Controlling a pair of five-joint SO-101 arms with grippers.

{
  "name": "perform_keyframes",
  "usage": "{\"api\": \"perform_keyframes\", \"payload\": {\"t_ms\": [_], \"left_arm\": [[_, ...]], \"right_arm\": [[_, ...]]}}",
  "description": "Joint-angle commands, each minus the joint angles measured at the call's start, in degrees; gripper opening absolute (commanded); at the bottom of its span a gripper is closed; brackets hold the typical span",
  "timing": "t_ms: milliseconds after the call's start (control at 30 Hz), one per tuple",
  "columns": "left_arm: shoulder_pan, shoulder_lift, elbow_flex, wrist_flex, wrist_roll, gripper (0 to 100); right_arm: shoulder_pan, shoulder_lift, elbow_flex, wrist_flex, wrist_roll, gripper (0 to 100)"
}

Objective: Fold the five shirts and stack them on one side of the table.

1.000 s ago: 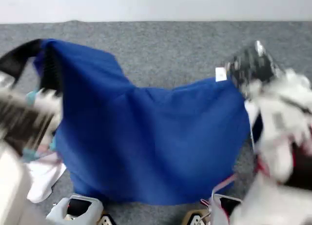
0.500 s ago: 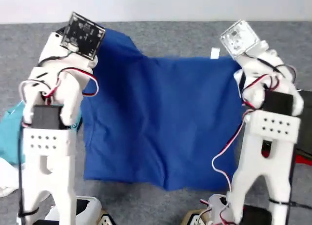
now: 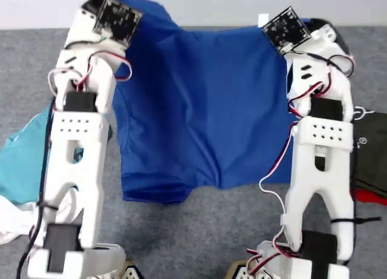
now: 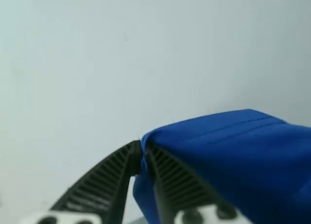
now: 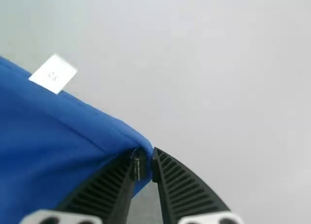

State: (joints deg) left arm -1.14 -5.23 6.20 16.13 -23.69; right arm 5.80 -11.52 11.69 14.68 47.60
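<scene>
The left gripper [image 4: 142,153] has its jaws pinched together on a corner of the blue shirt [image 4: 233,156], the cloth squeezed between the ribbed fingers with no gap. The right gripper [image 5: 144,158] is likewise clamped on another corner, with a small white label [image 5: 53,74] sitting along the same hem a little way off. In the high view both arms are stretched to the top of the frame, the left one at upper left and the right one at upper right, so the held edge runs across the frame from side to side between them. The shirt's body trails from that edge down toward the centre of the frame over the grey table [image 3: 230,230], its lower edge bunched at lower left. Each arm is at its own corner, neither nearer than the other, so the coming move probably depends on both travelling together. A teal garment [image 3: 21,158] lies at the left edge and a dark garment [image 3: 369,164] at the right.
</scene>
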Motion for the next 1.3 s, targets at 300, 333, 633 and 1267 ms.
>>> {"api": "perform_keyframes", "payload": {"t_ms": [300, 333, 633, 1267], "left_arm": [[0.0, 15.03, -21.05, -2.02, -0.88, 0], [0.0, 16.09, -21.76, -2.02, -0.88, 0], [0.44, 21.19, -22.46, 7.38, -0.88, 0], [0.53, 21.1, -22.73, 59.25, -0.97, 0]], "right_arm": [[1.36, 8.48, -6.86, -6.46, 3.6, 1.0], [1.71, 9.36, -7.12, -6.46, 3.6, 1.0], [2.24, 14.99, -6.95, -5.93, 5.36, 1.0], [5.05, 8.75, -4.4, 32.04, 7.91, 1.0]]}}
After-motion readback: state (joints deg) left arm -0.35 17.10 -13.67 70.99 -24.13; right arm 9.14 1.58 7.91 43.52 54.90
